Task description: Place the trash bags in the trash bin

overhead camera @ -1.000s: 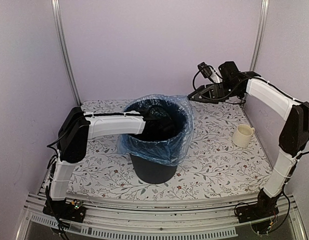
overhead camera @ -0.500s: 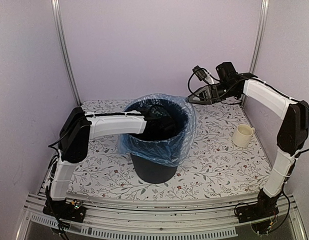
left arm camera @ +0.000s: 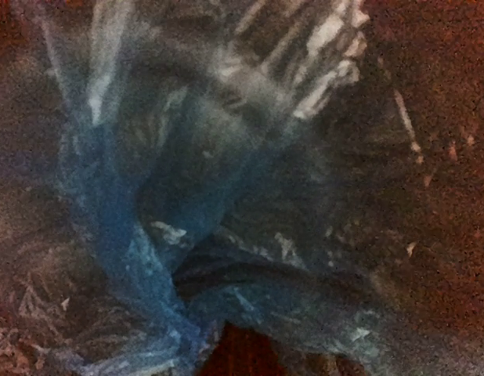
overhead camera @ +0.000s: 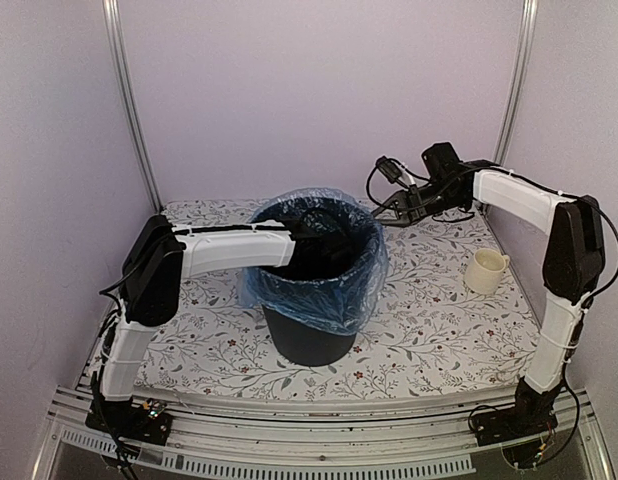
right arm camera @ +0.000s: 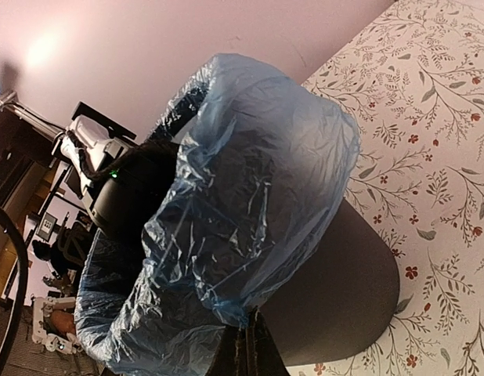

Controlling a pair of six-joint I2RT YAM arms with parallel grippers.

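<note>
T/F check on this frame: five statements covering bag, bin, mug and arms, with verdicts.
1. The trash bag is draped over the rim of the trash bin. True.
2. The trash bin lies on its side. False: it stands upright on the table.
3. The left arm reaches into the trash bin. True.
4. The mug sits inside the trash bin. False: it stands on the table to the bin's right, apart from it.
5. The right gripper is deep inside the trash bin. False: it is outside, by the far right rim.
</note>
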